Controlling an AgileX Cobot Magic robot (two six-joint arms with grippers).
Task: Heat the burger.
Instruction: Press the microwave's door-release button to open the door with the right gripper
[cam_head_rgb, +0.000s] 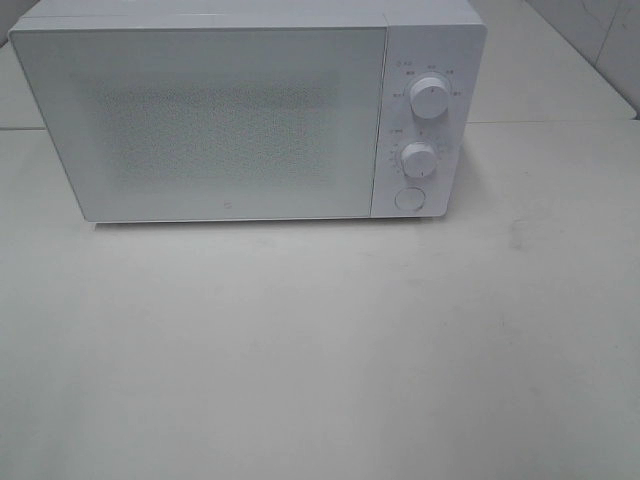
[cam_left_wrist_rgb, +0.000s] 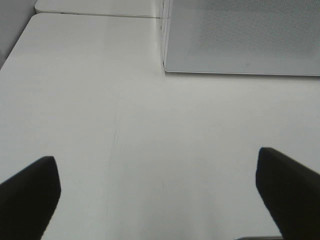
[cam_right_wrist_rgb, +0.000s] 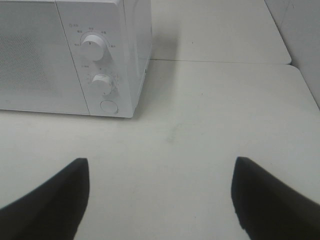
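The two dark fingers (cam_left_wrist_rgb: 30, 197) of the left arm stand spread wide apart, one at each side of the near edge of the view. The white table (cam_left_wrist_rgb: 165, 125) shows between them. Neither finger touches any object. A faint thin line (cam_left_wrist_rgb: 116, 130) runs across the table surface. Farther off stands the white microwave (cam_left_wrist_rgb: 240, 45); its lower front corner and part of its dotted door panel are visible. Beyond a seam lies a second white surface (cam_left_wrist_rgb: 95, 6).
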